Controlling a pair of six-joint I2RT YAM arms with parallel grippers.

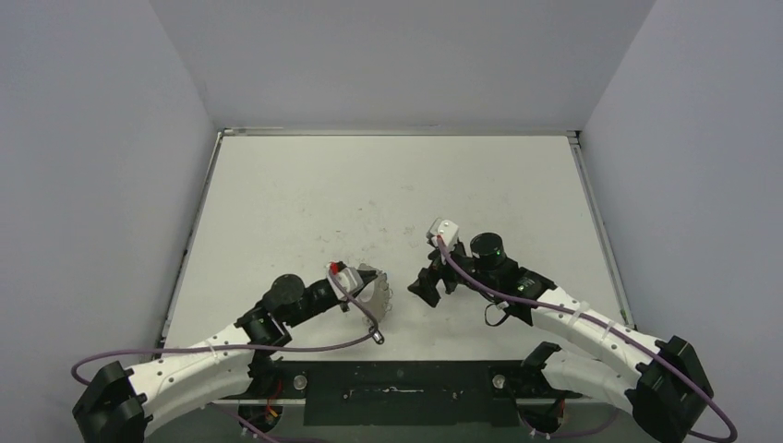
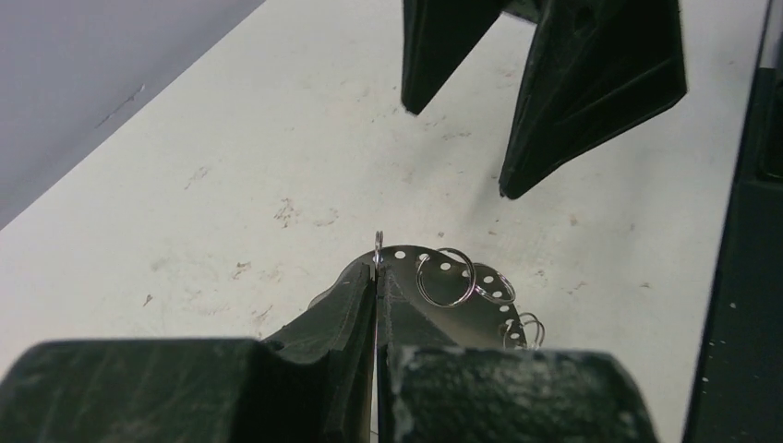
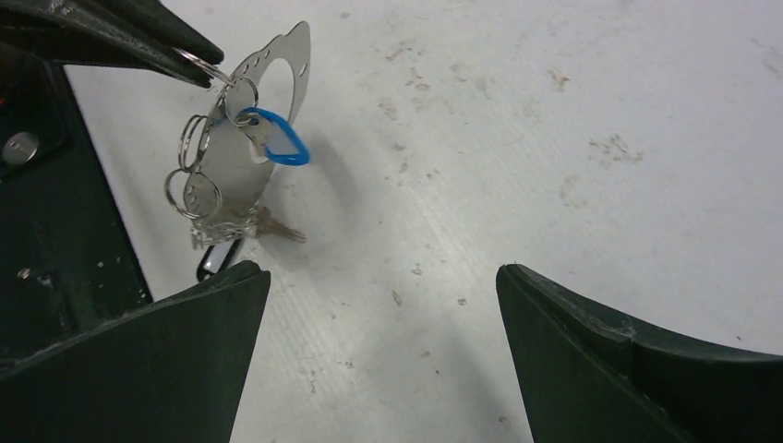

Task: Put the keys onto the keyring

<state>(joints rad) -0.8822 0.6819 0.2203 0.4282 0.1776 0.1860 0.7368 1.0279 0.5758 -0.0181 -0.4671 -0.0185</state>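
Left tool [image 2: 377,277], matte black, is clamped on a wire loop of the thin, perforated grey keyring [image 3: 231,175], held on edge over the scuffed white worktop [image 3: 554,138]. Wire loops [image 3: 189,138], a blue-headed key [image 3: 277,138] and a dark-headed key [image 3: 215,261] dangle from it. Beyond, the right tool [image 3: 383,273] gapes, empty.

A lab test cell: white table [image 1: 388,185] boxed in by plain grey walls [image 1: 92,185].

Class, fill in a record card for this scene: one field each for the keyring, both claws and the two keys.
keyring: held upright on edge
left claw: shut, pinching a wire loop of the keyring
right claw: open, empty, facing the keyring
blue-headed key: hangs from the keyring, near its top
dark-headed key: low by the keyring, partly hidden; attachment unclear
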